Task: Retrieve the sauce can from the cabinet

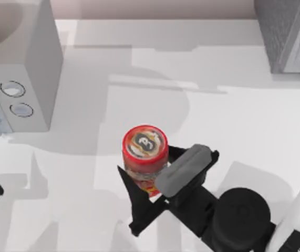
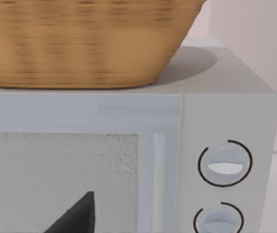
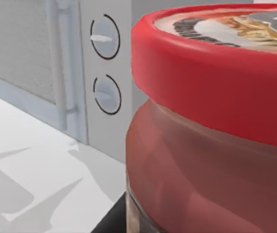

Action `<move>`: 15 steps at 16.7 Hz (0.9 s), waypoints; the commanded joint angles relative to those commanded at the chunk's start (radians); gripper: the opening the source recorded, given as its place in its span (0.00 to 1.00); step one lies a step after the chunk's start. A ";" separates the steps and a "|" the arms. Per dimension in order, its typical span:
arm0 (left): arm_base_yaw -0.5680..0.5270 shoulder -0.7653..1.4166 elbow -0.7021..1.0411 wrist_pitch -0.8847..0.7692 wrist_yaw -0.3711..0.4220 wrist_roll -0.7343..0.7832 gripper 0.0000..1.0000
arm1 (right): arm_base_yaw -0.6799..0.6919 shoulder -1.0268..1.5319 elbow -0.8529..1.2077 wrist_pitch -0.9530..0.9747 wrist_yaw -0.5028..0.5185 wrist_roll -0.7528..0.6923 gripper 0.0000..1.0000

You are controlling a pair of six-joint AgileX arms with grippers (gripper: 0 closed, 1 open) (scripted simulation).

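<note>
Sauce can (image 1: 145, 155) clasped upright in right hand (image 1: 148, 181); left arm parked.

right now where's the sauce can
In the top view the sauce can is above the table near the middle, held by the right tool, right of the microwave.

Open tabletop (image 1: 228, 121) right of microwave (image 1: 29, 63)

This looks to me like a rendered kitchen counter: my arms work over a plain white table (image 1: 234, 126) with a pale microwave (image 1: 31, 79) on its left, two round dials (image 2: 224, 163) beside its door. A wicker basket (image 2: 80, 43) sits on top of the microwave, and a grey cabinet (image 1: 289, 34) stands at the far right corner.
</note>
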 joint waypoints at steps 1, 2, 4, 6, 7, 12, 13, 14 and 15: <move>0.000 0.000 0.000 0.000 0.000 0.000 1.00 | 0.000 0.000 0.000 0.000 0.000 0.000 0.00; 0.000 0.000 0.000 0.000 0.000 0.000 1.00 | -0.004 -0.001 -0.004 -0.002 -0.001 0.002 0.00; 0.000 0.000 0.000 0.000 0.000 0.000 1.00 | -0.005 0.009 0.012 -0.003 -0.004 0.000 0.00; 0.000 0.000 0.000 0.000 0.000 0.000 1.00 | -0.012 0.045 0.058 -0.010 -0.010 -0.001 0.00; 0.000 0.000 0.000 0.000 0.000 0.000 1.00 | -0.016 0.069 0.088 -0.017 -0.014 0.000 0.00; 0.000 0.000 0.000 0.000 0.000 0.000 1.00 | -0.039 0.189 0.238 -0.049 -0.036 -0.001 0.00; 0.000 0.000 0.000 0.000 0.000 0.000 1.00 | -0.041 0.201 0.254 -0.052 -0.038 -0.002 0.00; 0.000 0.000 0.000 0.000 0.000 0.000 1.00 | -0.042 0.205 0.259 -0.053 -0.039 -0.002 0.00; 0.000 0.000 0.000 0.000 0.000 0.000 1.00 | -0.042 0.205 0.259 -0.053 -0.039 -0.002 0.00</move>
